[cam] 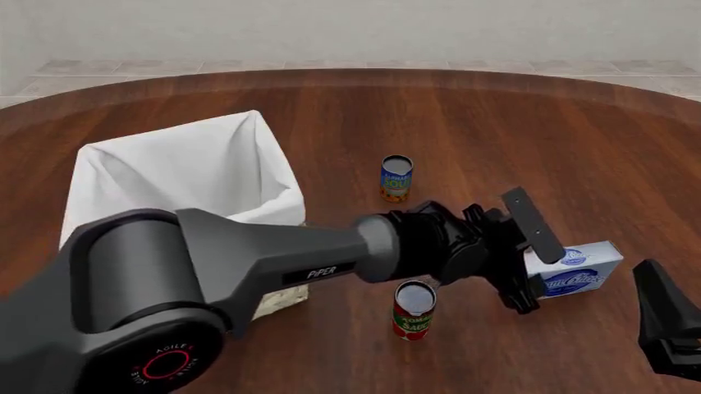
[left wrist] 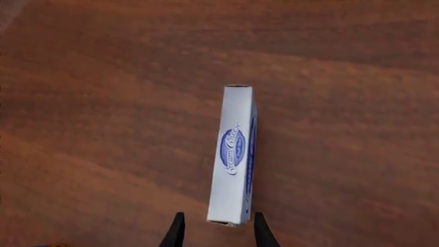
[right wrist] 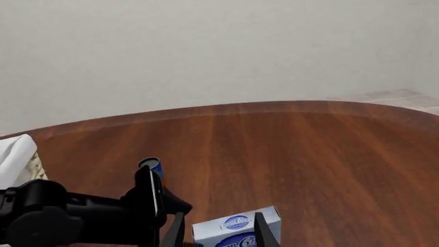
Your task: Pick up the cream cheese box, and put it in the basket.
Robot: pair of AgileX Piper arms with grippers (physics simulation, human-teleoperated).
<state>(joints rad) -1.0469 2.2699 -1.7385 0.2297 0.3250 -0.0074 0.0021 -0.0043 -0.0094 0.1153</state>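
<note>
The cream cheese box [left wrist: 235,154], a white carton with blue oval logos, stands on a long narrow side on the wooden table. It also shows in the front view [cam: 575,269] and the right wrist view [right wrist: 237,230]. My left gripper [left wrist: 219,232] is open, and its two dark fingertips straddle the box's near end. In the front view the left arm reaches across to the box from the left, gripper [cam: 533,283] at the box's left end. My right gripper [cam: 666,328] is open and empty, near the front right, short of the box. The basket [cam: 104,176] stands at the left.
One can [cam: 396,178] stands behind the left arm's wrist, another can [cam: 414,309] just in front of it. The first can's blue top [right wrist: 151,165] and a corner of the basket [right wrist: 19,157] show in the right wrist view. The table edge curves along the back.
</note>
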